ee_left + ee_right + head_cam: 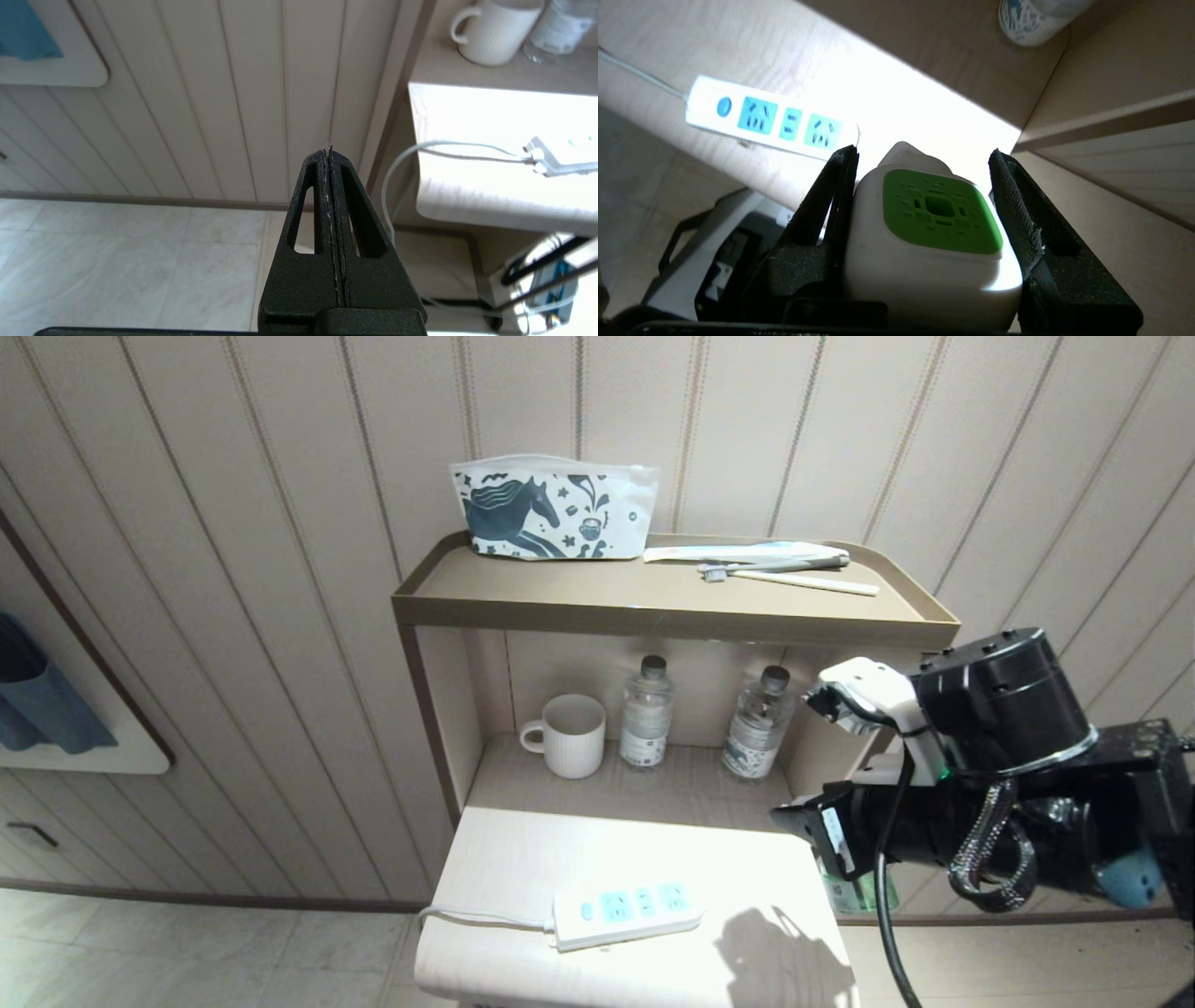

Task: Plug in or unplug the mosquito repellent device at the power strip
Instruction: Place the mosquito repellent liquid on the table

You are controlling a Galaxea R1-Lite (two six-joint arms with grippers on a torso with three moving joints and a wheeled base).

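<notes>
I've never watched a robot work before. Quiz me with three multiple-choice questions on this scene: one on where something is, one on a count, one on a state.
1. Where does the power strip lie?
A. On the top tray beside the pouch
B. On the pale lower surface at the front
C. On the floor

2. How many clear water bottles stand in the shelf niche?
A. One
B. Two
C. Four

3. What is the right gripper doing?
A. Hanging open and empty
B. Gripping the mug
C. Gripping the mosquito repellent device

Answers:
1. B: the strip rests on the bright front surface, its cord trailing off the left edge.
2. B: one bottle and a second stand beside the mug.
3. C: in the right wrist view both fingers press the device's white head.
</notes>
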